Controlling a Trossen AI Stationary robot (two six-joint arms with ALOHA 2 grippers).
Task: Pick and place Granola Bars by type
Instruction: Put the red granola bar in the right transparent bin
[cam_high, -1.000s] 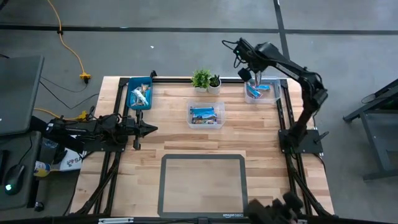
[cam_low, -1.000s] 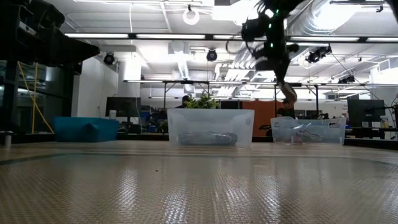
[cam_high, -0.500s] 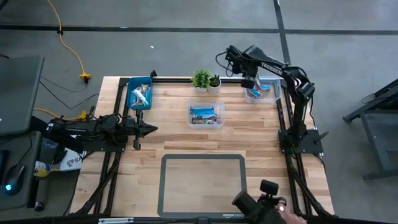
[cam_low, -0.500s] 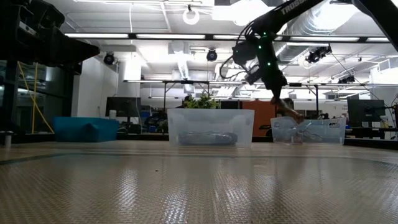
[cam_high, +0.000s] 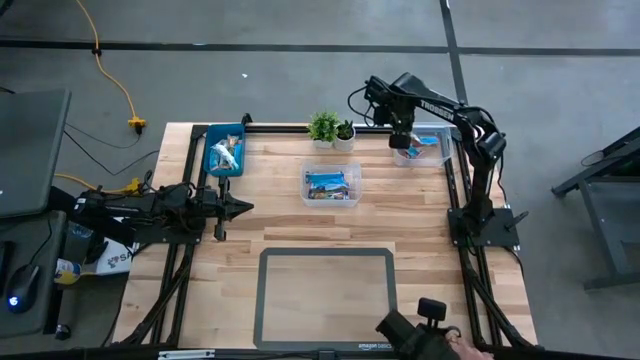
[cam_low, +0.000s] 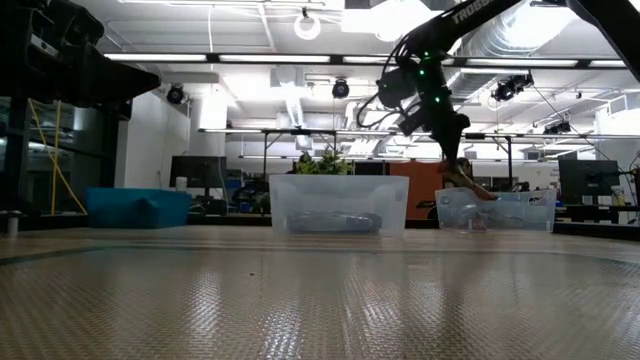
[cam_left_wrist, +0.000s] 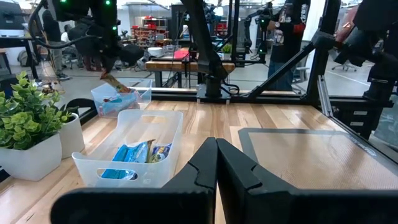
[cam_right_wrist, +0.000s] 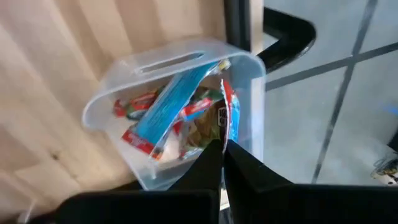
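My right gripper (cam_high: 401, 137) is shut on a granola bar (cam_left_wrist: 117, 83) and hovers over the near-left part of a clear bin (cam_high: 420, 146) at the table's far right. That bin holds red, green and blue bars (cam_right_wrist: 163, 115). A second clear bin (cam_high: 332, 186) at the table's middle holds blue bars. A blue bin (cam_high: 225, 150) at the far left also holds bars. My left gripper (cam_high: 247, 207) is shut and rests level near the table's left edge, pointing right. My right gripper pinches one end of the granola bar (cam_right_wrist: 227, 127) between its two fingers. The fingers slant down from above. The bar sticks out tilted below the fingertips (cam_low: 470, 184), clear of the table, at about the height of the bin's rim.
Two small potted plants (cam_high: 330, 129) stand at the far edge between the bins. A black-framed mat (cam_high: 325, 298) lies at the table's near middle. A dark device (cam_high: 425, 325) shows at the near edge. Bare wood lies between the bins and the mat.
My right gripper has sunk toward the far-right clear bin and rolled about its own axis, still shut on the bar. The bar has come down from well above the bin to about its rim. The dark device at the near edge has shifted.
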